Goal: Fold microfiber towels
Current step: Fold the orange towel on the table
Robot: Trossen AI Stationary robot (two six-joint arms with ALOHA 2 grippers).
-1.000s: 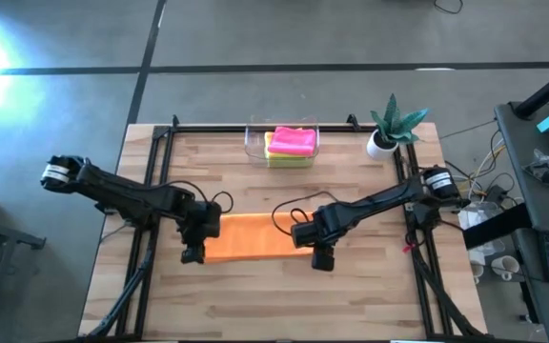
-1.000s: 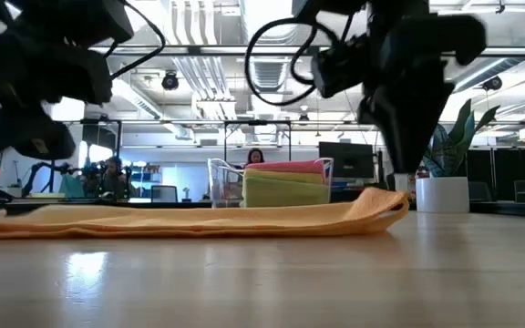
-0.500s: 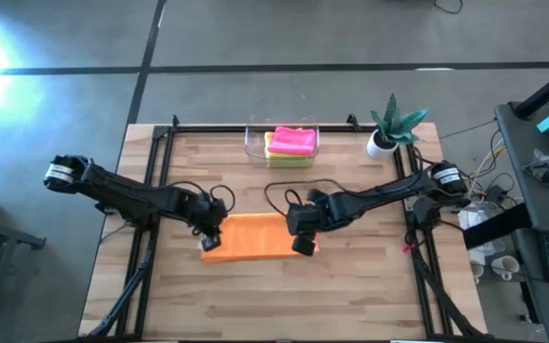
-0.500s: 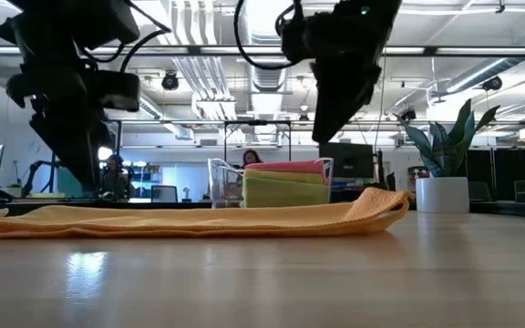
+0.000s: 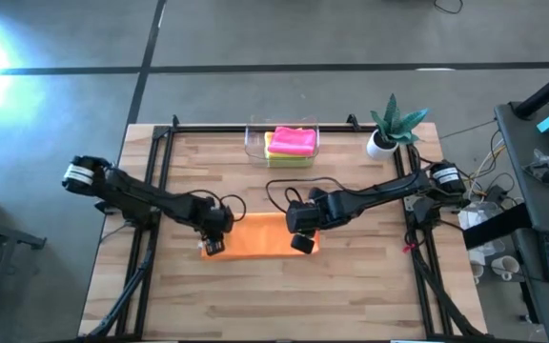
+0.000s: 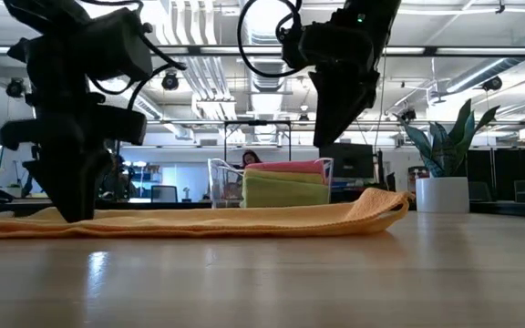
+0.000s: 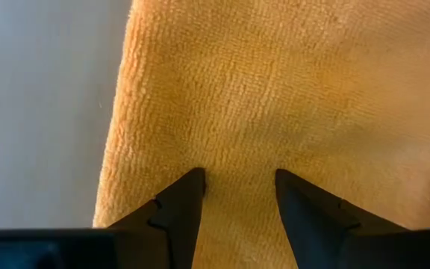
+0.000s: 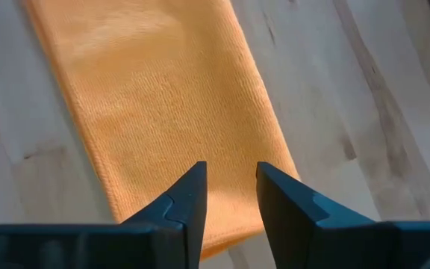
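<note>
An orange microfiber towel lies on the table as a flat folded strip running left to right. My left gripper points down at the strip's left end, open, with its tips on the cloth. My right gripper hangs above the strip's right end, raised clear of it, with a narrow gap between its fingers. Folded pink and lime green towels are stacked in a clear bin at the far edge. My left gripper's open fingertips rest on the orange towel's top face near its left end, coming from above and pointing down. Nothing is pinched between them. The towel lies flat on the table.
A potted plant stands at the far right corner. Black frame rails run along the table's left and right sides. Bare wood stretches between the towel and the near edge.
My left gripper has tipped from slanting to pointing down and has sunk onto the towel's left end, shifting a little toward the table's right. My right gripper has gone up and toward the left, over the towel's right end. The towel has stayed put.
</note>
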